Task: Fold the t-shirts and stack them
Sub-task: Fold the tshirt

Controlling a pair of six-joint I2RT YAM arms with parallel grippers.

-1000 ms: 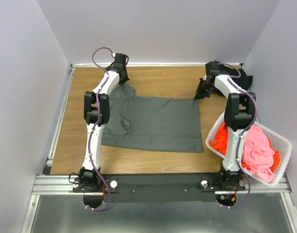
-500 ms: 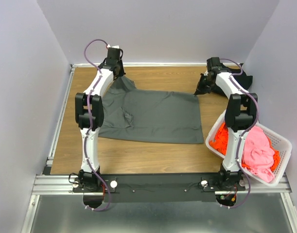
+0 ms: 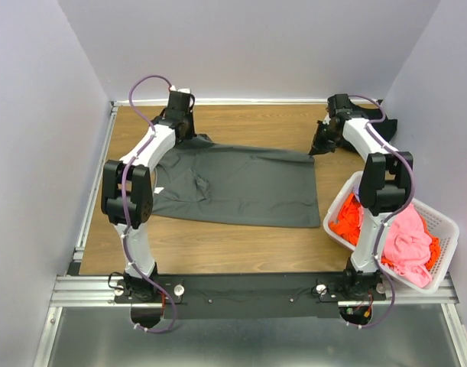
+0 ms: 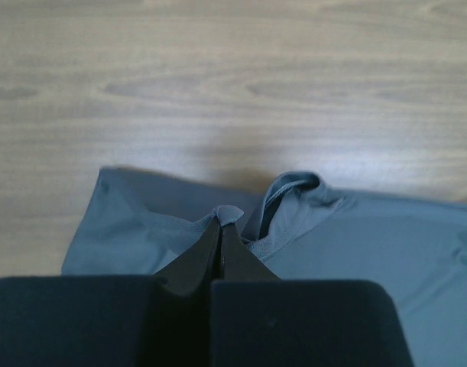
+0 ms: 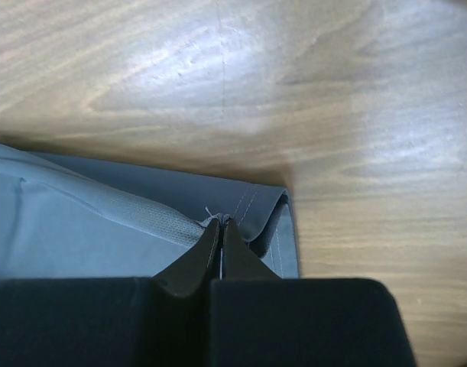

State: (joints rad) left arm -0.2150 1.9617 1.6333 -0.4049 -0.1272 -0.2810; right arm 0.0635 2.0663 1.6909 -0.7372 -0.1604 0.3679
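A dark grey t-shirt (image 3: 241, 183) lies spread on the wooden table. My left gripper (image 3: 186, 131) is at its far left corner, shut on a pinch of cloth beside the collar (image 4: 294, 200), as the left wrist view shows at the gripper (image 4: 221, 223). At the far right corner my right gripper (image 3: 319, 147) is shut on the stitched hem (image 5: 264, 210), seen in the right wrist view at the gripper (image 5: 222, 223). A black t-shirt (image 3: 386, 126) lies bunched at the back right. Orange (image 3: 346, 218) and pink (image 3: 409, 237) t-shirts fill the basket.
A white slatted basket (image 3: 445, 229) sits tilted at the right edge, beside the right arm. Bare wood (image 3: 248, 115) runs along the back, just past the grey shirt. Purple walls close in the table on three sides.
Both grippers have lifted the grey shirt's far edge off the table. The left arm bent and swung left; the shirt now lies less flat.
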